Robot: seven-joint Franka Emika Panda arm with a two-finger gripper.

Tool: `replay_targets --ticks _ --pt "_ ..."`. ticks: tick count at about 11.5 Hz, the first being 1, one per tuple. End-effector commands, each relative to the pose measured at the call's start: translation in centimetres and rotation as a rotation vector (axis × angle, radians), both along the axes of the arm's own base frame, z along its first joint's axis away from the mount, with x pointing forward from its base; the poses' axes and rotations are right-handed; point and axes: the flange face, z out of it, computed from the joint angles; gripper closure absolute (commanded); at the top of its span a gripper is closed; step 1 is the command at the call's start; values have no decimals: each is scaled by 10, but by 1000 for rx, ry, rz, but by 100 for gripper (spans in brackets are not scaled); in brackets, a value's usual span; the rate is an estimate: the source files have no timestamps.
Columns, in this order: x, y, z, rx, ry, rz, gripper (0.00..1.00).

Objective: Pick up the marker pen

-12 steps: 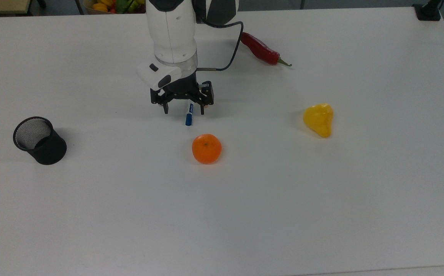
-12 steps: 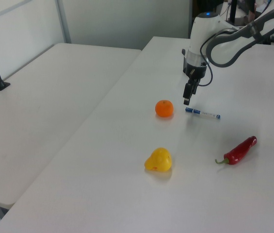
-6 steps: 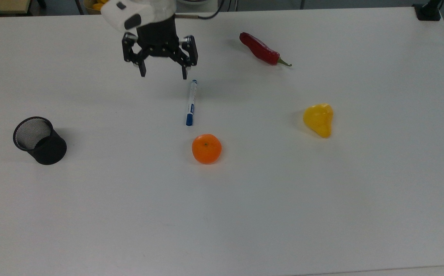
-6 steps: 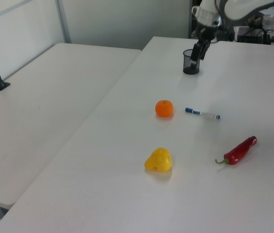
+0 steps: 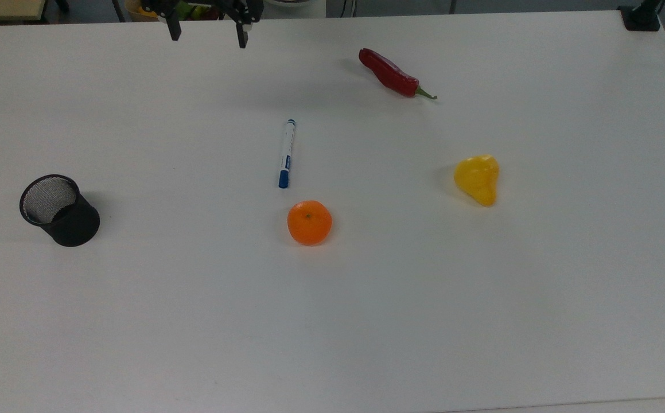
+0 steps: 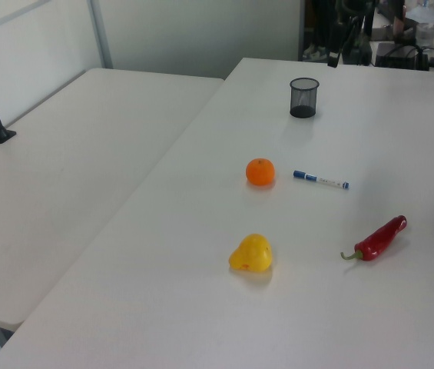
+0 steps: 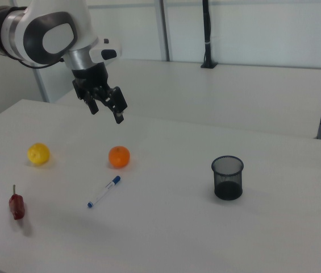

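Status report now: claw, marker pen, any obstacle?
Claw open, empty, high above the table. Marker pen flat on the table, not taken. Orange near its capped end, not touching.

Orange [image 5: 309, 222], chili [image 5: 390, 74], yellow pear [image 5: 477, 179], mesh cup [image 5: 59, 210] lie apart.

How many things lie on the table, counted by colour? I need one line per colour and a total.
Red: 1, the chili
Yellow: 1, the yellow fruit
Orange: 1, the orange
Black: 1, the mesh cup
White and blue: 1, the marker pen
Total: 5
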Motion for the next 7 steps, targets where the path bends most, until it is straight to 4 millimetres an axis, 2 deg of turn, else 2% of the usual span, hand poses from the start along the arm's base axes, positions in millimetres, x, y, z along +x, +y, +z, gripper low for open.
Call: replay_targets --ticks 1,4,6,7 --pt "-7 -2 17 3 -5 -6 0" --pt "-8 7 15 9 21 2 0" --pt "-20 9 26 36 131 1 0" --pt "-19 11 31 70 127 -3 0"
